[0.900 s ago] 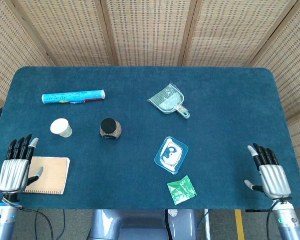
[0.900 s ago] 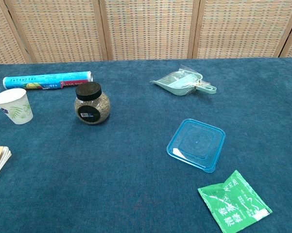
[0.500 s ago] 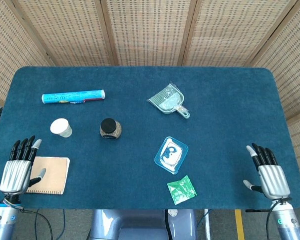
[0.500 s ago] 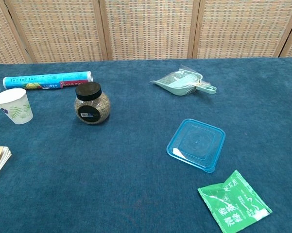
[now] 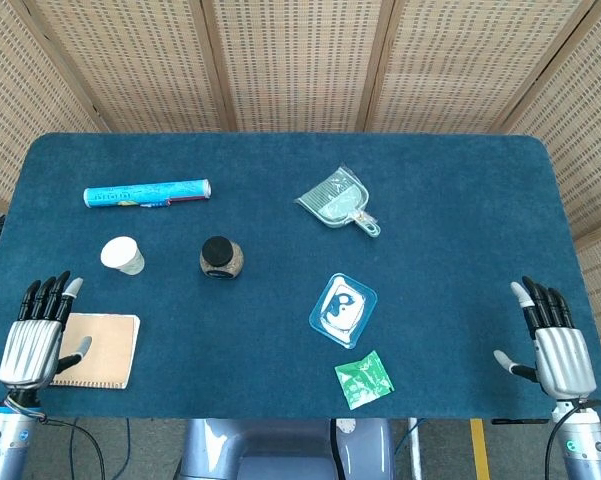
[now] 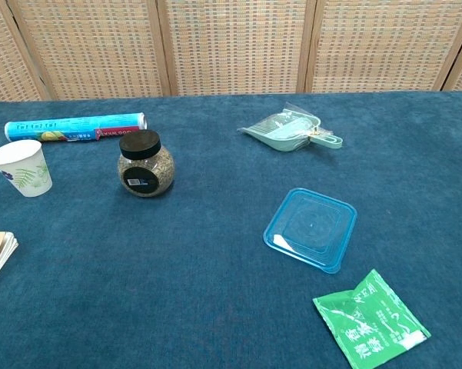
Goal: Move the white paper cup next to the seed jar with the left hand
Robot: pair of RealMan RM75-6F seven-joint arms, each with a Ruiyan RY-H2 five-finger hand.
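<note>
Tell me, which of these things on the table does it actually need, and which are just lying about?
Needed:
white paper cup
seed jar
left robot hand

Lying about:
blue tube
notebook
green dustpan
blue lid
green packet
right robot hand, idle

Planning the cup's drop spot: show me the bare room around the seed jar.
Bare cloth lies between the white paper cup and the seed jar, and from the jar right to the blue lid. Behind, the blue tube crowds it slightly.
</note>
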